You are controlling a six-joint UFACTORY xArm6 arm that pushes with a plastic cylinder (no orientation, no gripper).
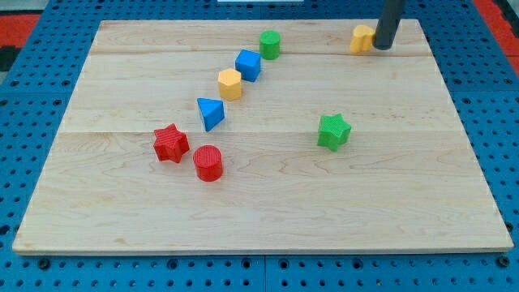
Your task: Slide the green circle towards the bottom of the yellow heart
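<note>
Tabletop (259, 203): pale wood, carrying eight blocks. We carried no hand, only a rod, so no open or shut state applied. Our tip (381, 47) stood at the board's one o'clock, touching the yellow heart (362, 38) on its three o'clock side. Green circle (270, 44): at twelve o'clock, untouched, well apart from the heart at its three o'clock. Step judged: approach not begun. Next, we judged, the tip needed the circle's nine o'clock side, to push it toward three o'clock.

Rod comes down near-vertical from the frame's top edge, upper right; my tip (380, 47) sits low, at the far upper right.
</note>
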